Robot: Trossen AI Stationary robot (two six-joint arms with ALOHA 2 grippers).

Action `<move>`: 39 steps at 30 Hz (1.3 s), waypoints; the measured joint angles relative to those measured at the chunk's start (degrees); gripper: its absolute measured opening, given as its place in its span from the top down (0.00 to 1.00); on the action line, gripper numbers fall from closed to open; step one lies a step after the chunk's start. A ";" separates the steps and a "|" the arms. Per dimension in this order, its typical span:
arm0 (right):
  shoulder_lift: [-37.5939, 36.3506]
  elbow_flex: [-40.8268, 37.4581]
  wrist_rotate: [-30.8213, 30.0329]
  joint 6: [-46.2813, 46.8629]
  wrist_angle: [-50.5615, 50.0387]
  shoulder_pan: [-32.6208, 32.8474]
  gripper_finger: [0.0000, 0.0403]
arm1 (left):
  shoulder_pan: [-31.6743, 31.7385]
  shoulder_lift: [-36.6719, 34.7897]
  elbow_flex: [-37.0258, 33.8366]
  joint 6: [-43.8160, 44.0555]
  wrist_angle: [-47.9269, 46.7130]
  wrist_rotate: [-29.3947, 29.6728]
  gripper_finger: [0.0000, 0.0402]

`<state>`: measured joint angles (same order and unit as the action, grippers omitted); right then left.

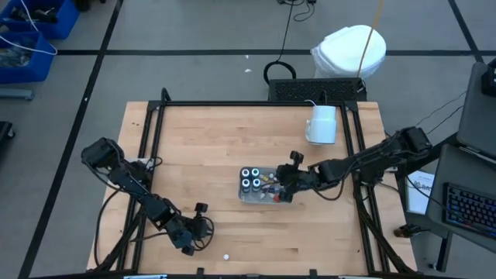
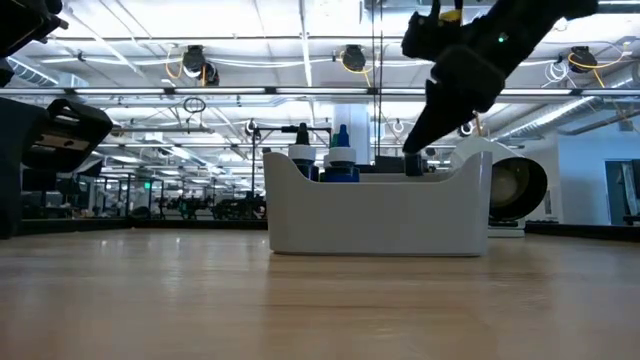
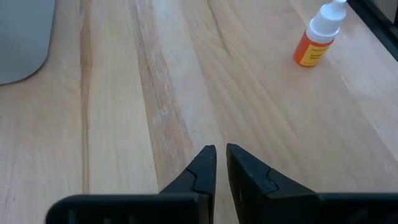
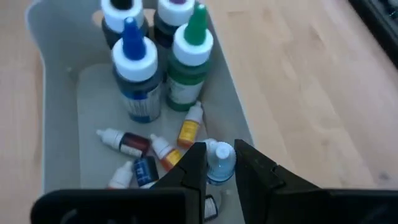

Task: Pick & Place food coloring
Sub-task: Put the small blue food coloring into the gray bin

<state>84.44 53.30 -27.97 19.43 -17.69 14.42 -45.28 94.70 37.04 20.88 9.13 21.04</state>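
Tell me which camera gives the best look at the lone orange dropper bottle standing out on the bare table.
The left wrist view: the orange dropper bottle stands upright on the table, body and white cap clear, beyond the left gripper. The high view shows it only as a white speck near the front edge. The low and right wrist views miss it.

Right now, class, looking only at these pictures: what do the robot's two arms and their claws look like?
Both arms are dark, jointed and slim, with black cables trailing along them. The left claw ends in two matte black, wedge-shaped fingers that taper to points. The right claw has the same black angular fingers. No markings are visible.
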 joint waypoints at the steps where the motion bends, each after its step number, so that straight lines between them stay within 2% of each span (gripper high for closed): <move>1: 0.04 -0.14 0.52 0.05 -0.11 -0.34 0.88 | 0.00 0.00 0.00 0.02 0.00 0.00 0.88; 10: 0.33 -0.22 4.29 2.66 -0.26 -0.48 0.88 | 0.00 0.00 0.00 0.13 0.07 0.02 0.88; 18: 1.59 -0.22 3.98 7.44 -0.56 1.04 0.88 | 0.00 0.00 0.00 0.88 0.17 0.04 0.88; 21: 2.57 -0.22 2.10 9.68 0.00 1.96 0.88 | 0.00 0.00 0.00 0.82 0.37 0.04 0.88; 32: 2.72 -0.25 1.07 9.23 -3.35 2.06 0.88 | 0.00 0.00 0.00 0.31 1.46 0.04 0.88; 39: 2.70 -3.23 1.10 11.39 1.11 2.04 0.88 | 0.00 0.00 0.00 0.11 1.46 0.04 0.88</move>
<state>87.13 50.07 -26.87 30.81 -16.57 16.47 -45.28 94.70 37.04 20.99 10.59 21.08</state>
